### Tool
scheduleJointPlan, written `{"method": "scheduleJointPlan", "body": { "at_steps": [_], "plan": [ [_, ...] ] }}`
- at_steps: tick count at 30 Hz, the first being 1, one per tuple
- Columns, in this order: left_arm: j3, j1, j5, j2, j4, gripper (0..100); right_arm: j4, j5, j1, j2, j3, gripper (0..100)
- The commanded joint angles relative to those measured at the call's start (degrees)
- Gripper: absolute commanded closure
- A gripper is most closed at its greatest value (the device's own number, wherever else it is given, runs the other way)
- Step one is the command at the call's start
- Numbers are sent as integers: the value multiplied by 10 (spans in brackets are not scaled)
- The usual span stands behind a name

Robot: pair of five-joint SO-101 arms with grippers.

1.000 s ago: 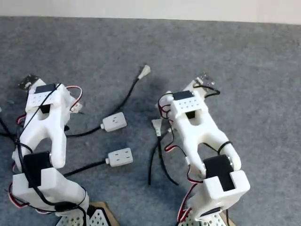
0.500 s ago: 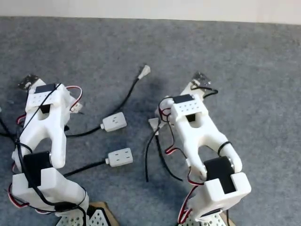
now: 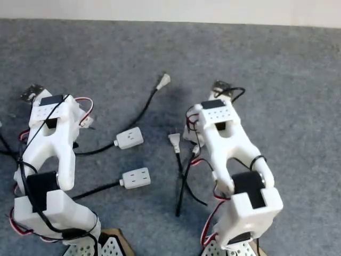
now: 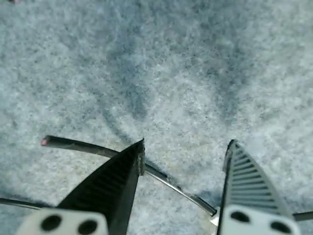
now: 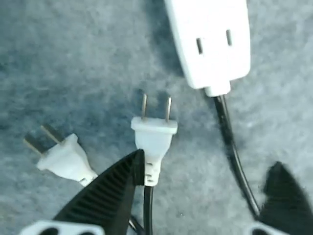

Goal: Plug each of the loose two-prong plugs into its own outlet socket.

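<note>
My right gripper (image 5: 209, 161) is open above the grey carpet, its tip hidden under the arm in the high view (image 3: 219, 86). Just past its black finger (image 5: 115, 191) lies a white two-prong plug (image 5: 153, 133) on a black cable, prongs toward a white outlet socket (image 5: 210, 41). A second white plug (image 5: 62, 157) lies beside it. From above, one plug (image 3: 174, 140) lies left of the right arm and another plug (image 3: 163, 81) lies farther back. Two outlet sockets (image 3: 129, 137) (image 3: 136, 177) lie between the arms. My left gripper (image 4: 187, 143) is open over bare carpet, at the far left (image 3: 33, 93).
Black cables (image 3: 139, 113) run from the sockets and plugs across the carpet between the arms. A thin dark cable (image 4: 98, 148) passes under my left gripper's fingers. The carpet (image 3: 277, 64) stretches open behind and to the right. A pale strip edges the far side.
The right arm has swung so its gripper tip sits a little farther right and nearer. The plug beside it and its black cable have shifted and now lie apart from the arm. Left arm unmoved.
</note>
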Motion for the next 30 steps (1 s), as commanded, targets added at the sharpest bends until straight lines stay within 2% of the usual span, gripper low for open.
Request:
{"method": "scheduleJointPlan", "body": {
  "at_steps": [1, 7, 11, 15, 20, 25, 30],
  "plan": [
    [-2, -1, 4, -22, -5, 733, 16, 7, -22, 44, -39, 581],
    [-2, -1, 4, -22, -5, 733, 29, 7, -48, 138, -102, 581],
    [-2, -1, 4, -22, -5, 733, 96, 7, -48, 146, -171, 594],
    [-2, 0, 4, -22, -5, 733, 159, 11, -50, 148, -221, 745],
    [-2, 7, 4, -22, -5, 733, 171, 44, -53, 147, -238, 920],
    [-2, 8, 4, -22, -5, 733, 170, 56, -67, 149, -238, 983],
    [-2, 8, 3, -22, -5, 733, 169, 56, -64, 150, -234, 992]
  ]
}}
